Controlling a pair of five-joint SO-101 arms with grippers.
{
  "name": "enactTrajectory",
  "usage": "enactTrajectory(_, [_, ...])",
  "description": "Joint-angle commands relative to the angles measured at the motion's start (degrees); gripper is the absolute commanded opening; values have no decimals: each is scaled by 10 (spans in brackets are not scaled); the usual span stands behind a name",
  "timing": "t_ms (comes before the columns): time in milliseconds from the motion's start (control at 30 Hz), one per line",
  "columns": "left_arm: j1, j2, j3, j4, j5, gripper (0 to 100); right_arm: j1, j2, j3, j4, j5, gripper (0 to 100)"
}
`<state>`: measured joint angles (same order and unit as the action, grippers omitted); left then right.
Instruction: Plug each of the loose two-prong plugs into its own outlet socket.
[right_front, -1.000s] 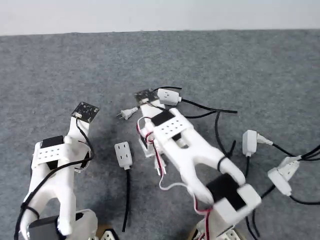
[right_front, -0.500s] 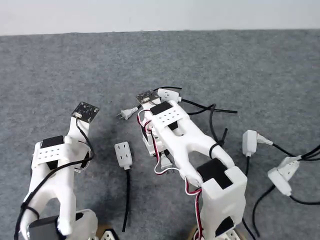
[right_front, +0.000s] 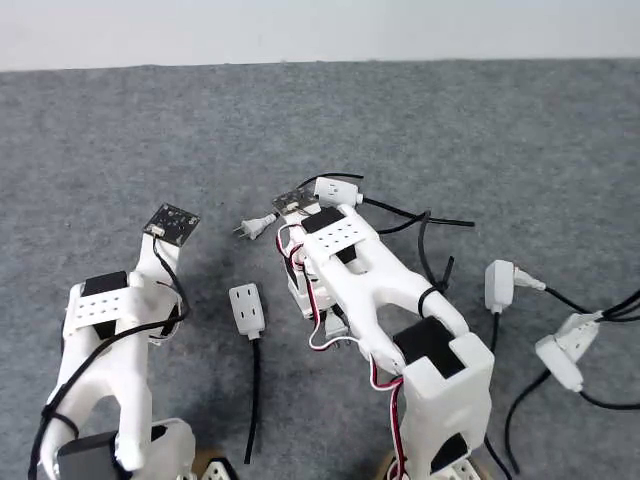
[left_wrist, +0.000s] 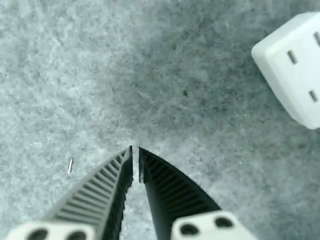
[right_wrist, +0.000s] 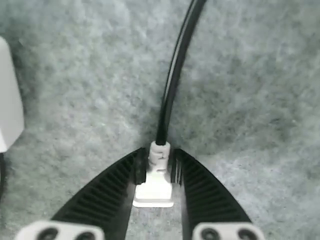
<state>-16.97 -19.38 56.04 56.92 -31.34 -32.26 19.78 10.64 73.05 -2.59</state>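
High view: loose plug (right_front: 258, 226) lies mid-tabletop, outlet socket (right_front: 246, 308) just nearer the front edge, btwn left arm (right_front: 105, 320) & right arm (right_front: 360, 270).

Left wrist view: left gripper (left_wrist: 135, 151) closed on nothing, tips over grey tabletop (left_wrist: 100, 75); outlet socket (left_wrist: 295, 65) nearby, apart.

Right wrist view: right gripper (right_wrist: 159, 152) has plug (right_wrist: 154, 187) btwn both part-open fingers, black cord (right_wrist: 175, 75) running straight out past the tips.

left arm (right_front: 100, 340): jaws closed, pointing down | right arm (right_front: 375, 285): jaws part open, stretched forward
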Motion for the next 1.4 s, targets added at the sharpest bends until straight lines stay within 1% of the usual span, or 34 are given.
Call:
enactTrajectory(0, [5,-10,-15,-8,-11,11,-9,-23,-4,2,6,95])
enactTrajectory(133, [5,-10,-15,-8,-11,11,-12,-22,0,-3,12,91])
enactTrajectory(200, [5,-10,-15,-8,-11,11,-10,-14,10,-30,24,82])
enactTrajectory(267, [5,-10,-15,-8,-11,11,2,1,11,-49,24,9])
enactTrajectory(400, [5,-10,-15,-8,-11,11,15,-2,-15,-21,24,8])
enactTrajectory(533, [18,-6,-20,-8,-6,11,2,-93,-30,20,26,8])
enactTrajectory(633, [34,34,-43,-4,11,11,-19,-196,-22,37,48,8])
enactTrajectory(733, [40,125,-116,47,2,11,-42,-299,-11,49,55,8])
enactTrajectory(800, [57,194,-176,101,-38,11,-60,-356,0,50,55,8])
enactTrajectory(867, [74,248,-226,155,-93,11,-87,-397,20,43,51,8])
enactTrajectory(933, [76,273,-258,185,-127,11,-109,-415,41,30,44,8])
enactTrajectory(1067, [81,256,-239,185,-171,10,-116,-417,80,-16,20,8])
enactTrajectory(1233, [97,184,-164,139,-176,10,-134,-417,122,-61,-4,8])
enactTrajectory(1367, [110,108,-92,98,-178,10,-151,-417,142,-85,-8,8])
